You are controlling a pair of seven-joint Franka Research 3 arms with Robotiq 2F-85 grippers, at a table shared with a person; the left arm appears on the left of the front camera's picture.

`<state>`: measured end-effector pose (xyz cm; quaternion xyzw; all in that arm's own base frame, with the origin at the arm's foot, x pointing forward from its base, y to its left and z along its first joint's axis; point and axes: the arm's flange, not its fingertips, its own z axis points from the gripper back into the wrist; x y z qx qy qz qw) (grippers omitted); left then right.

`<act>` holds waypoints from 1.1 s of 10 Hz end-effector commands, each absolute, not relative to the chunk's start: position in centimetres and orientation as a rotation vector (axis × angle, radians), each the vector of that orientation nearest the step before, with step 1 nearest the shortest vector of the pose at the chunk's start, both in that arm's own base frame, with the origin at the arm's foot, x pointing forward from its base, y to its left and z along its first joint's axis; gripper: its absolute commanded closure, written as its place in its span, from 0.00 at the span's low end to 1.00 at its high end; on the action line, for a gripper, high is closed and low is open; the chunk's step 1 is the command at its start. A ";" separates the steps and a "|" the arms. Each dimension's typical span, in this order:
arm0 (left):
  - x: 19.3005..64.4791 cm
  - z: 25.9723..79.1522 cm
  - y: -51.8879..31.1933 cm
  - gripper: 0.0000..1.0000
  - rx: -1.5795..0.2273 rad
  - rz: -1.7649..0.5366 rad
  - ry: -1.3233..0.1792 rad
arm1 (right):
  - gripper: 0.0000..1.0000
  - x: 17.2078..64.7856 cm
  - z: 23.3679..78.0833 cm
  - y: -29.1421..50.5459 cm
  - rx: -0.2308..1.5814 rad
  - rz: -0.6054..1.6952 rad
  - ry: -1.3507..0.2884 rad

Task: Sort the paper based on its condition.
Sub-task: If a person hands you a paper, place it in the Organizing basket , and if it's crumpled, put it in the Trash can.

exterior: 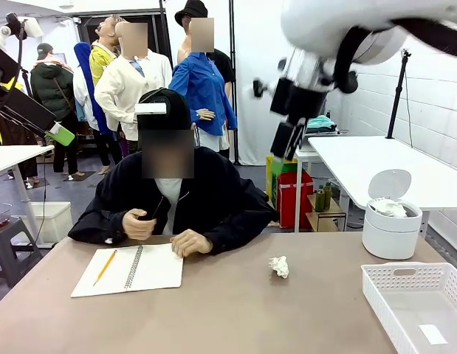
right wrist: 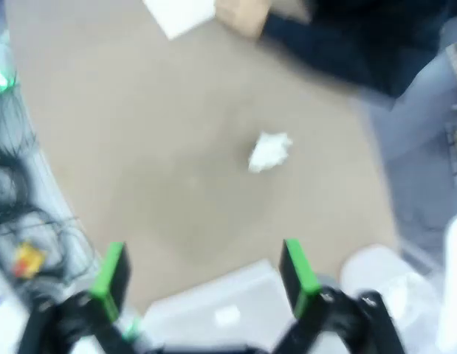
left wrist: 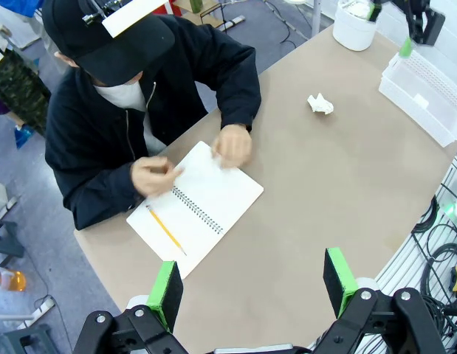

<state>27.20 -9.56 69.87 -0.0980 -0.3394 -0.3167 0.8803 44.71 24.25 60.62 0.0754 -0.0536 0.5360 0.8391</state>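
Tan counter [exterior: 213, 317] shared with person [exterior: 176, 199] in black jacket and cap, seated at 12 o'clock in front view.

At 10 o'clock on counter: open notebook [exterior: 128, 269], pencil [exterior: 105, 267] lying aslant on its left page. Person's hands [exterior: 191, 242] at notebook's far edge, one resting on corner of right page, other closed in a fist just beside spiral.

Wad [exterior: 279, 266] alone on bare counter at about 2 o'clock from centre. Well apart from notebook, touched by no hand and no claw.

Bin [exterior: 390, 236] at 3 o'clock, on counter's far right corner, lid tipped up, crumpled paper [exterior: 390, 208] showing at its mouth. Tray [exterior: 376, 284] at 4 o'clock, just in front of bin, with flat slip [exterior: 433, 334] on its floor.

Right claw [right wrist: 202, 254] high above counter, hanging from arm at 1 o'clock in front view. Fingers spread wide, pinching nothing. Wrist view blurred: wad at 12 o'clock beyond fingers, well apart; tray at 6 o'clock below.

Left claw [left wrist: 252, 273] likewise high up, spread wide, nothing between green pads. From its wrist view: notebook at 11 o'clock, wad at 1 o'clock, both well apart from fingers.
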 end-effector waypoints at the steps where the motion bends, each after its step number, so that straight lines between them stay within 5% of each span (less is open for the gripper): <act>1: 27.2 69.9 -9.5 0.00 -0.202 -0.658 -0.708 | 0.00 45.3 59.9 26.2 0.097 1.192 0.027; 4: 27.2 69.9 -9.5 0.00 -0.202 -0.658 -0.708 | 0.00 44.0 51.6 28.2 -0.040 1.098 0.003; 8: 27.2 69.9 -9.5 0.00 -0.202 -0.658 -0.708 | 0.00 45.7 45.8 27.1 -0.127 0.641 -0.155; 9: 27.2 69.9 -9.5 0.00 -0.202 -0.658 -0.708 | 0.00 47.2 48.8 26.4 0.070 0.723 -0.155; 11: 27.2 69.9 -9.5 0.00 -0.202 -0.658 -0.708 | 0.00 45.3 46.0 27.6 -0.073 0.774 -0.135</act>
